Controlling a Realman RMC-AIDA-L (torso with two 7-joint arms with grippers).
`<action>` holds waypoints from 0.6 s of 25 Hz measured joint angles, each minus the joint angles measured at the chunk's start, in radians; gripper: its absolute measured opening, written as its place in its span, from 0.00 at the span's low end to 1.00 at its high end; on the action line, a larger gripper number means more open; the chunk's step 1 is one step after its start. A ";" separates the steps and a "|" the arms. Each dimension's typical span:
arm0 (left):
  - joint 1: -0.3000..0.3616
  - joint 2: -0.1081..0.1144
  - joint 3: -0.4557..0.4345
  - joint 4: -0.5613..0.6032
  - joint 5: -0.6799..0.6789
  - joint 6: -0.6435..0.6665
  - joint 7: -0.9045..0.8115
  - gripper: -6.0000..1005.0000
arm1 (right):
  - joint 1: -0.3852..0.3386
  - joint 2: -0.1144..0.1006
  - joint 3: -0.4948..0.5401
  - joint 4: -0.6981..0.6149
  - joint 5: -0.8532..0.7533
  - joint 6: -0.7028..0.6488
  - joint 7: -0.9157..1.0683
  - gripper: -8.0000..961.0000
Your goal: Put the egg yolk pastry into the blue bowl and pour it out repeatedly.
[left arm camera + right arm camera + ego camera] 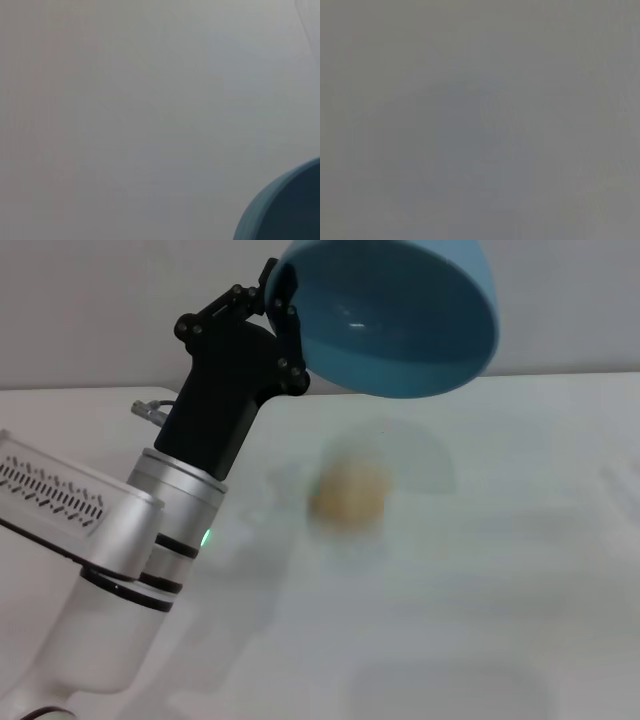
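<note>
Your left tool is clamped on the rim of the blue bowl, holding it high above the white worktop and tipped steeply so that its mouth faces down and toward you, which looks like the pouring pose. The egg yolk pastry is falling toward the worktop below the bowl, blurred, apparently just tipped out. Your right tool is not in view, so you cannot tell its state.
</note>
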 joint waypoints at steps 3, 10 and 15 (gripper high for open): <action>-0.012 0.000 0.004 -0.008 0.000 0.016 0.000 0.02 | 0.005 0.000 0.001 0.001 0.000 0.000 0.000 0.52; -0.057 0.000 -0.013 -0.038 -0.001 0.120 -0.008 0.02 | 0.020 0.000 -0.009 0.006 -0.004 0.000 -0.001 0.52; -0.061 0.010 -0.129 0.045 0.003 0.378 -0.001 0.02 | 0.031 -0.005 -0.071 0.008 -0.008 0.000 0.001 0.52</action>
